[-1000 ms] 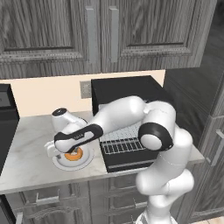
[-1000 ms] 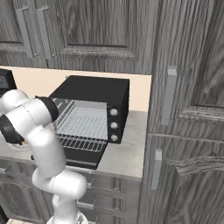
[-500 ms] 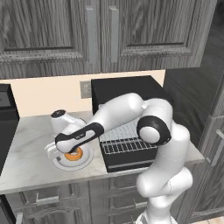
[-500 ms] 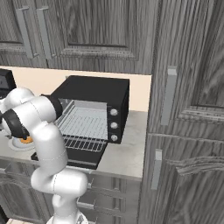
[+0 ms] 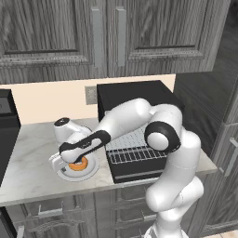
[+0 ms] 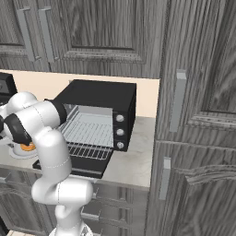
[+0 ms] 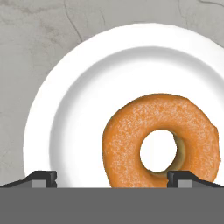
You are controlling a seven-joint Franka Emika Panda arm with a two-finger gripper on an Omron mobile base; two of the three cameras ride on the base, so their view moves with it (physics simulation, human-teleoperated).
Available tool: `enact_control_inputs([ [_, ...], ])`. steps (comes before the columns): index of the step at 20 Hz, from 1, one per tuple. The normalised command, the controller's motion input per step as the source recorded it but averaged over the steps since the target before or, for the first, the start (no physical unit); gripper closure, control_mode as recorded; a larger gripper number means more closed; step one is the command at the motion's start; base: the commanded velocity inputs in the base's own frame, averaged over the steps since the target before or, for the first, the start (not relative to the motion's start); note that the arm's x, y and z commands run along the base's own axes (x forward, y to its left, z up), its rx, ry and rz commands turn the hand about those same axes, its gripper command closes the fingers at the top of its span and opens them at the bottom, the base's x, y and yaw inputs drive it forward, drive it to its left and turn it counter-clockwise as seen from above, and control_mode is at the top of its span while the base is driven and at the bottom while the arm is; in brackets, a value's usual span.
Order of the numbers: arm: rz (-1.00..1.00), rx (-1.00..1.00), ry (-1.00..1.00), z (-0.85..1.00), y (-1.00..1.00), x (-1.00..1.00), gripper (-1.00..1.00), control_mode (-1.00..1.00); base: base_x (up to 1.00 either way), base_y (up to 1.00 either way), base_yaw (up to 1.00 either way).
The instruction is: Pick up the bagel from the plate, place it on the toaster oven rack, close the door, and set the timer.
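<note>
Currently: my gripper [image 7: 111, 178] wide open above the bagel [image 7: 160, 146], which sits off-centre toward one fingertip; risk — closing may nudge it across the plate [image 7: 65, 109].

The arm shifts slightly right and lower, bringing the wide-open gripper [image 7: 111, 178] closer over the bagel [image 7: 160, 141].

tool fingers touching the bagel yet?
Cannot tell. In the hand view the open tool straddles the bagel on the plate, but its right fingertip overlaps the bagel's edge; height gap unreadable.
</note>
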Motion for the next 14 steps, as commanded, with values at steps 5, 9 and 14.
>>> enact_control_inputs([
  [5, 0.06, 0.00, -0.02, -0.04, -0.13, 0.00, -1.00, -1.00, 0.00, 0.00, 0.00],
  [9, 0.05, 0.00, -0.01, -0.08, -0.08, 0.00, -1.00, -1.00, 0.00, 0.00, 0.00],
  [14, 0.06, 0.00, 0.00, -0.09, 0.00, 0.00, -1.00, -1.00, 0.00, 0.00, 0.00],
])
